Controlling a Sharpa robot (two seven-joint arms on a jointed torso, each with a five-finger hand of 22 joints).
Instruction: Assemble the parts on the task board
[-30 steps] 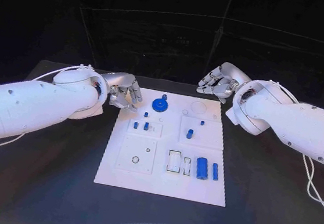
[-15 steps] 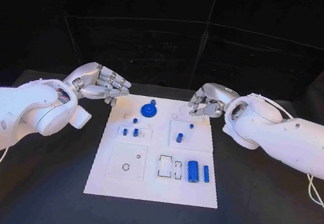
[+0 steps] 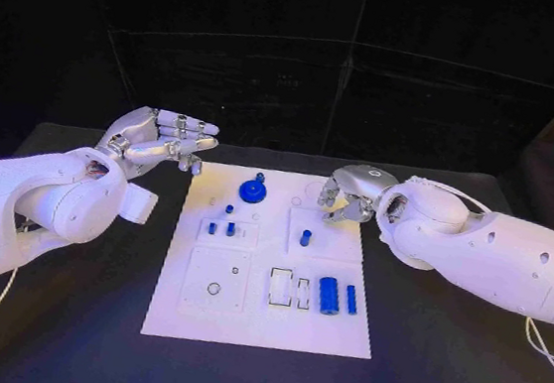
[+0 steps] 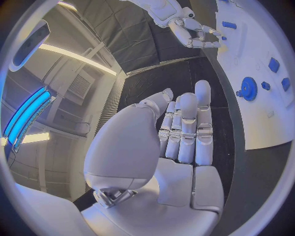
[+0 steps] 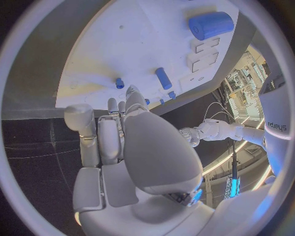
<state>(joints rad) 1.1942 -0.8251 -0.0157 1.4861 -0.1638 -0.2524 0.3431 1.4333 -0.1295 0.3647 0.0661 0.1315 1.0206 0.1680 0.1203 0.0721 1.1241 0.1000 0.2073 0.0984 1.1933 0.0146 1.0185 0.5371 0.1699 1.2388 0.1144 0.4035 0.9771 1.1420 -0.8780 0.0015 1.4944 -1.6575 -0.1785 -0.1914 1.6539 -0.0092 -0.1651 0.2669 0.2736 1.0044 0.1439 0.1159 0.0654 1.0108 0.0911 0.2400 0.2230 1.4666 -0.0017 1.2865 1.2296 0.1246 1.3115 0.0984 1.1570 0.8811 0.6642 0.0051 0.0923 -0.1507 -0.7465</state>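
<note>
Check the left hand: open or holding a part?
Open: the left hand is raised beside the task board, fingers straight, nothing in it.

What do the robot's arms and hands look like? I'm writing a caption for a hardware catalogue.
Both arms are smooth, rounded white shells with small dark dots. The left hand and right hand are silver, many-fingered, with segmented fingers and pale pads. A thin white cable loops over the right arm near the wrist; another trails by each arm. The right wrist view shows "Sharpa" lettering on the white casing.
</note>
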